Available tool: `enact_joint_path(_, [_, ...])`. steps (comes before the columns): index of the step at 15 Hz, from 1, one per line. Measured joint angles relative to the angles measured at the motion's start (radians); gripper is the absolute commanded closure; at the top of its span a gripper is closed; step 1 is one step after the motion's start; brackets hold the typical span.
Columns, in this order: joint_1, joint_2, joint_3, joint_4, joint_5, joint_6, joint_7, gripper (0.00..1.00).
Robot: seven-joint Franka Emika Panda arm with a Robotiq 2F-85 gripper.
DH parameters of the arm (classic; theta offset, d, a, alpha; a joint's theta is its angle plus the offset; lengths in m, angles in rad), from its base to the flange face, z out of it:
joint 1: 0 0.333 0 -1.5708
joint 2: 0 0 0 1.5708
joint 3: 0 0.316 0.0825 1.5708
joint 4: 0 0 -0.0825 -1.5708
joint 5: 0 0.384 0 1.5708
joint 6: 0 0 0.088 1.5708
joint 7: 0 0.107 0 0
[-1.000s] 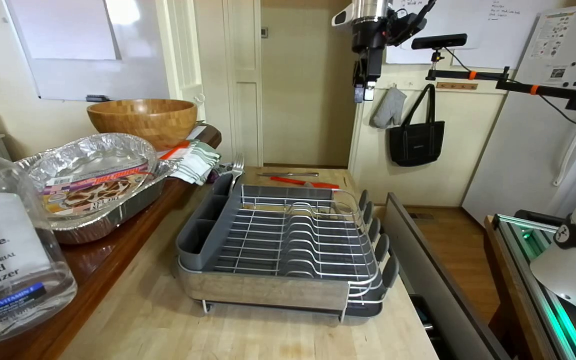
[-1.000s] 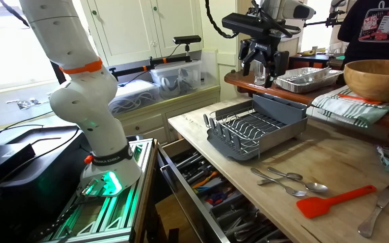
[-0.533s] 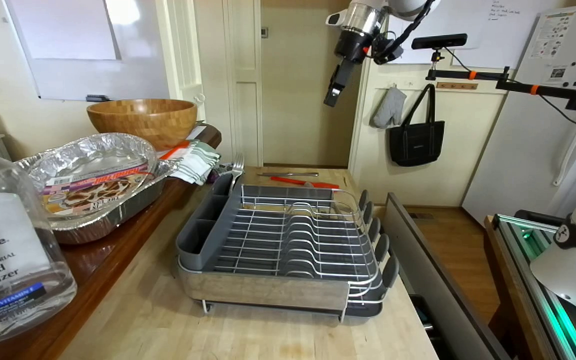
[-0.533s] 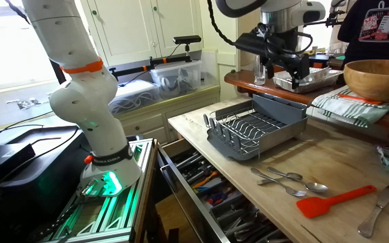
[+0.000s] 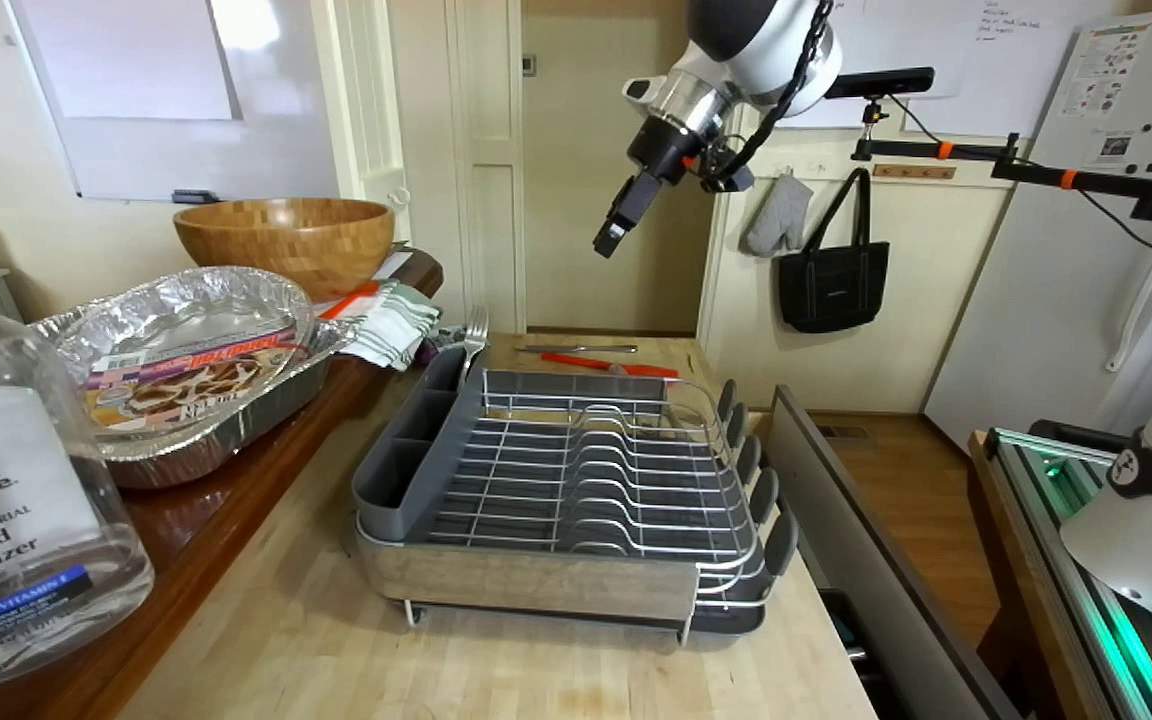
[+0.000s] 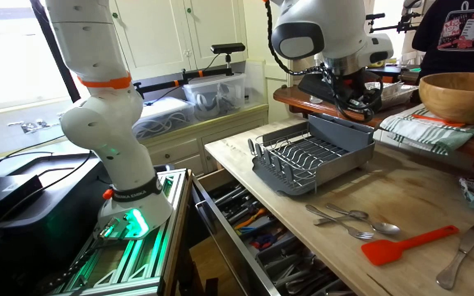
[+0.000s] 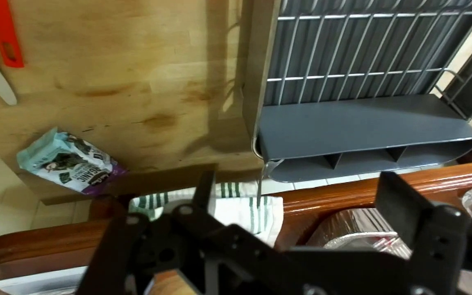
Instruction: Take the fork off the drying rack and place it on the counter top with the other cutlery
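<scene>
The silver fork (image 5: 474, 342) stands tines up in the end compartment of the grey caddy on the drying rack (image 5: 536, 575). In the wrist view the fork (image 7: 259, 192) shows edge-on between my two fingers, nearer the left one; I cannot tell the depth. In an exterior view my gripper (image 5: 608, 243) hangs tilted, above and apart from the fork. My gripper (image 7: 297, 180) is open and empty. Another fork (image 6: 339, 222), spoons (image 6: 385, 227) and a knife (image 6: 461, 255) lie on the wooden counter top (image 6: 401, 185). The caddy fork is hidden in that view.
A red spatula (image 6: 410, 245) lies by the cutlery. A raised dark wood ledge (image 7: 342, 189) beside the caddy holds a striped towel (image 7: 236, 213), foil trays (image 5: 176, 455), a wooden bowl (image 5: 286, 240) and a sanitizer bottle (image 5: 26, 560). A drawer (image 6: 237, 242) stands open below.
My gripper has moved over the counter toward the caddy's fork end, lowered and tilted. The fork, the rack and the cutlery have not moved.
</scene>
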Motion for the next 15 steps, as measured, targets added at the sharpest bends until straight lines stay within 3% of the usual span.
enact_joint_path(8, [-0.012, 0.042, 0.024, 0.025, 0.037, 0.013, -0.031, 0.00])
enact_joint_path(15, [-0.007, 0.109, 0.068, 0.055, 0.213, 0.188, -0.024, 0.00])
